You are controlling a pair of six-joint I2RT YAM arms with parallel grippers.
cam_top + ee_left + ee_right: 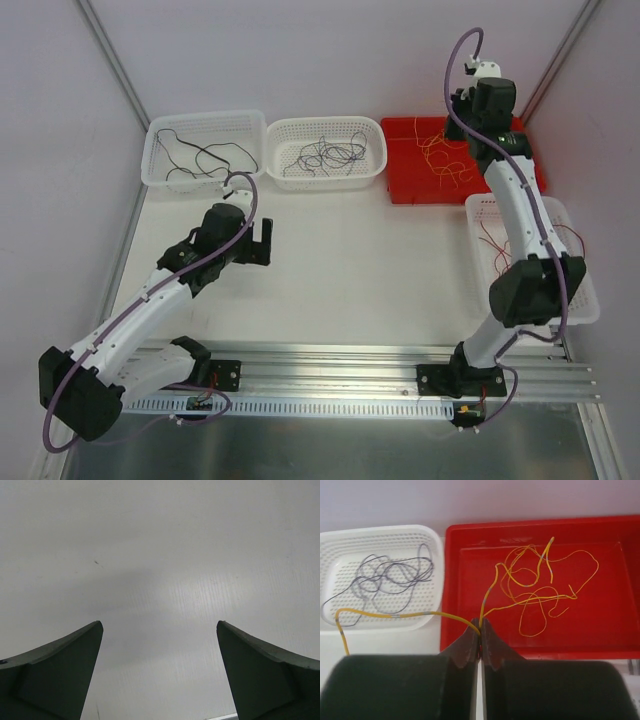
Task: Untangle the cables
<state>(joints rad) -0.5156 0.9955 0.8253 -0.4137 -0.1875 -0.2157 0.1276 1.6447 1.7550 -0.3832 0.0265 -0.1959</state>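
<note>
A tangle of yellow and orange cables [540,587] lies in the red tray [615,625], also seen in the top view [445,160]. My right gripper [480,625] is shut on a yellow cable [410,614] at the tray's near left corner; one end trails left over the white basket, the other rises into the tangle. In the top view this gripper [462,100] hangs above the red tray [400,185]. My left gripper [160,630] is open and empty over the bare white table, near the table's left middle [262,240].
A middle white basket [370,170] holds purple-grey cables [325,155], also in the right wrist view [390,575]. A left white basket [155,170] holds black cables [205,155]. A right white basket [580,305] holds red cables [495,245]. Aluminium rails [340,375] run along the near edge.
</note>
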